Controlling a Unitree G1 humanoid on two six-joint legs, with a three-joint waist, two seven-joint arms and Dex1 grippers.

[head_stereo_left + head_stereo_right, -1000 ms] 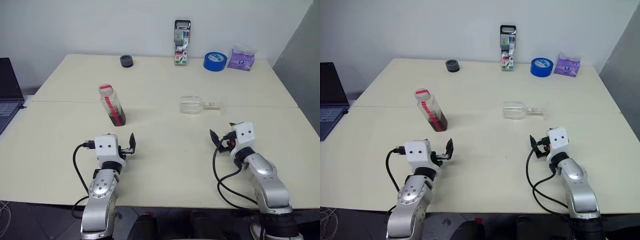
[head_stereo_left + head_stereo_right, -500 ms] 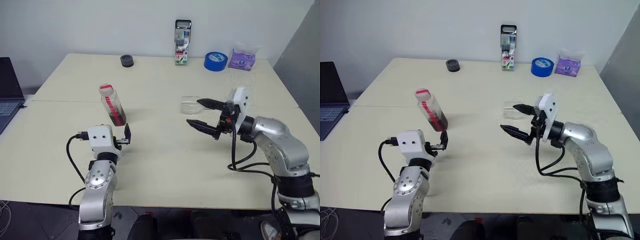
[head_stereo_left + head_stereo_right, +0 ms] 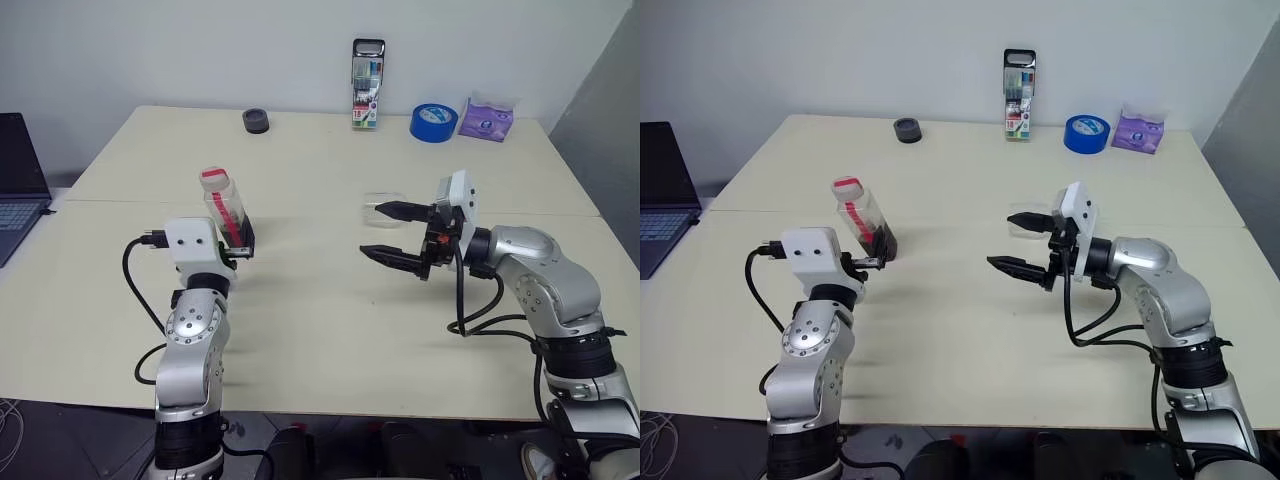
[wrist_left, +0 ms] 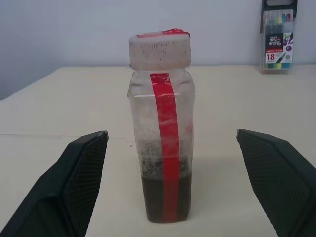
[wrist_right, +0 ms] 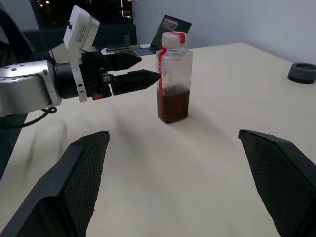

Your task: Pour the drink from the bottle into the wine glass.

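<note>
The bottle (image 3: pixel 225 203) stands upright on the table's left half, clear with a red strip and a pink-topped white cap. The dark drink (image 4: pixel 165 197) fills its lowest part. My left gripper (image 3: pixel 236 250) is open and level, aimed at the bottle, its fingertips just short of the bottle's middle. The wine glass (image 3: pixel 378 201) lies on its side right of centre, mostly hidden behind my right gripper (image 3: pixel 380 230). That gripper is open, empty and points left across the table, hovering in front of the glass.
On the cream table (image 3: pixel 320 320), along the far edge, are a black round object (image 3: pixel 255 121), a marker pack (image 3: pixel 367 70), a blue tape roll (image 3: pixel 431 122) and a purple packet (image 3: pixel 485 118). A laptop (image 3: pixel 15 190) sits beyond the left edge.
My left hand has risen and moved forward up to the bottle. My right hand has lifted, swung left and turned to point across the table in front of the glass.
</note>
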